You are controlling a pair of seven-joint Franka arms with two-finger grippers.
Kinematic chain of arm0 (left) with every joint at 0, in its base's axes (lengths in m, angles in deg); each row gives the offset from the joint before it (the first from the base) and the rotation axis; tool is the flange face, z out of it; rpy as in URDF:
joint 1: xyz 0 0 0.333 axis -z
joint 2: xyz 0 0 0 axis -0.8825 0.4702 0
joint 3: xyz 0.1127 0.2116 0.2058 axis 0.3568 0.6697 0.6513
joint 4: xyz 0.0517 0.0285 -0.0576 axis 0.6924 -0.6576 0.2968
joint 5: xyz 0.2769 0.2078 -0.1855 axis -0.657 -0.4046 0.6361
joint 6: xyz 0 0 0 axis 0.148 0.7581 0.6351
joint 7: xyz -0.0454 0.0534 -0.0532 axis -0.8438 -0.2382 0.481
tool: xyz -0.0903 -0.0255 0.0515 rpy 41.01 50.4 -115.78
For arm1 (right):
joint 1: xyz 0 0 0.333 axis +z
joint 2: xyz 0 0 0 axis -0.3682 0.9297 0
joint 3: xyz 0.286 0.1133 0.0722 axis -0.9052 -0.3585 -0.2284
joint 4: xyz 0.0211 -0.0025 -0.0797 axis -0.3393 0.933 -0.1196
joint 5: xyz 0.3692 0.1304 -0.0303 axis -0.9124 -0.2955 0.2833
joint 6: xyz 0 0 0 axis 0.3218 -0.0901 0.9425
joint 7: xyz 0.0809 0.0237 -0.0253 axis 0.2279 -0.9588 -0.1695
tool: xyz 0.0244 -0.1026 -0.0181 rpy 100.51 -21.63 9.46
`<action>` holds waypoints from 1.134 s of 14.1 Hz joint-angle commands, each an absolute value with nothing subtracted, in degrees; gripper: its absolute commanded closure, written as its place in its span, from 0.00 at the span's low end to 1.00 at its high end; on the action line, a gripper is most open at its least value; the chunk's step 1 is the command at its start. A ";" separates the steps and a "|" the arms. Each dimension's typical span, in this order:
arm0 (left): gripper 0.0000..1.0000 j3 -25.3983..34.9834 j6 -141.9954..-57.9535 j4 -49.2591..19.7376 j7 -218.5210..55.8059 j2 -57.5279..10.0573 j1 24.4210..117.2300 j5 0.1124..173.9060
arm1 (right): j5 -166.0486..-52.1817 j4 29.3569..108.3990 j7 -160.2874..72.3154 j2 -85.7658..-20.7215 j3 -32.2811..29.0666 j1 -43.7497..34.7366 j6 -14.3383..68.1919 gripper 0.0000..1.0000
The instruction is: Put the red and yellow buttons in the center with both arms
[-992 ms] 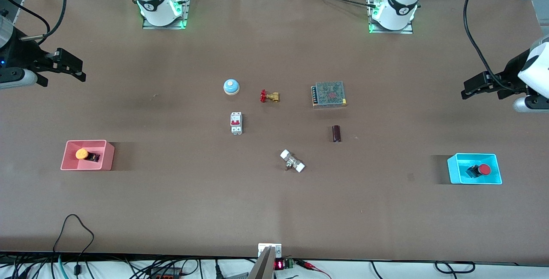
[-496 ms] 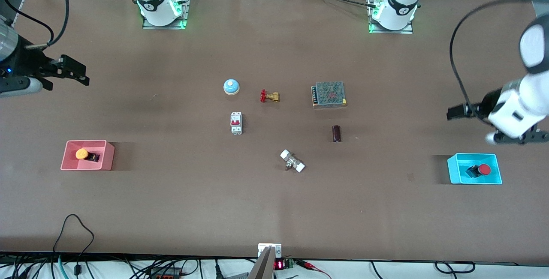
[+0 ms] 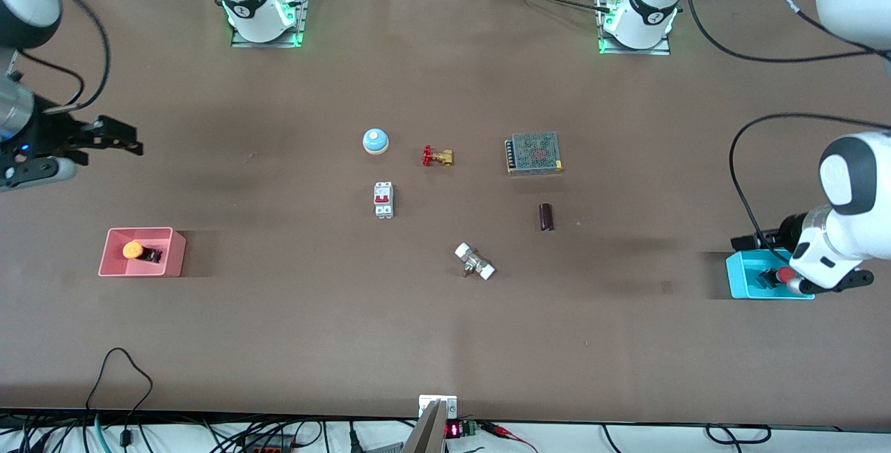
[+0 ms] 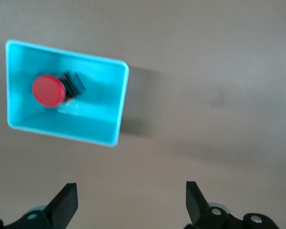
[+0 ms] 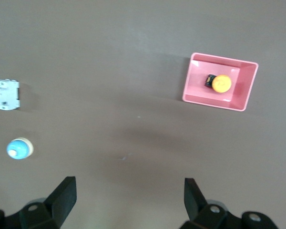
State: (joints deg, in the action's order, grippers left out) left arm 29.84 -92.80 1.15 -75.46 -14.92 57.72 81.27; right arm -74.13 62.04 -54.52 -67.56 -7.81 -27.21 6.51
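Red mushroom-cap push button on a short black body (image 4: 48,90) lies on its side in the cyan plastic bin (image 4: 118,105) at the left arm's end of the table. The orange-yellow-capped push button (image 5: 222,84) lies likewise in the pink plastic bin (image 5: 193,81) at the right arm's end.

Handling, as judged: both are light, rigid and smooth. Grip across the black body, since the domed cap may slip.

Bin walls stand close around each button, so descend vertically.

Left gripper (image 4: 129,202) hovers just beside the cyan bin, fingers spread. Right gripper (image 5: 128,200) hovers over bare table, well apart from its bin, fingers spread.

Open brown tabletop (image 3: 445,314) remains among the central parts.
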 commanded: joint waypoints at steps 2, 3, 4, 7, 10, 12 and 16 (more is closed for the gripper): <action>0.00 29.71 -95.74 3.65 -72.46 -12.36 54.40 80.92 | -72.98 61.09 -56.45 -62.75 -8.02 -30.04 11.74 0.00; 0.00 29.80 -98.71 3.74 -69.92 -11.57 53.70 80.92 | -72.45 61.09 -56.44 -61.17 -8.02 -30.91 14.20 0.00; 0.00 29.80 -103.09 3.65 -66.50 -10.78 52.65 80.92 | -72.36 61.09 -56.44 -60.28 -7.94 -31.36 15.88 0.00; 0.00 29.36 -108.23 3.74 -58.93 -8.58 50.35 81.09 | -67.98 61.08 -56.44 -54.75 -7.94 -32.06 25.87 0.00; 0.00 29.18 -111.73 3.92 -57.94 -6.74 50.26 80.92 | -67.61 61.26 -56.36 -51.84 -8.02 -33.65 29.69 0.00; 0.00 29.18 -111.83 3.74 -57.86 -5.77 50.26 80.83 | -67.61 61.52 -56.44 -49.82 -8.02 -33.73 32.84 0.00; 0.00 29.18 -112.01 4.00 -55.85 -4.80 50.00 81.00 | -67.52 65.30 -56.53 -47.71 -8.02 -34.17 42.51 0.00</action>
State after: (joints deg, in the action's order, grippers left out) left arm 29.44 -112.10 2.16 -58.40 -5.91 50.54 81.27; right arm -68.22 63.61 -56.05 -47.94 -7.49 -33.48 39.22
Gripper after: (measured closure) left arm 0.000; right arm 0.000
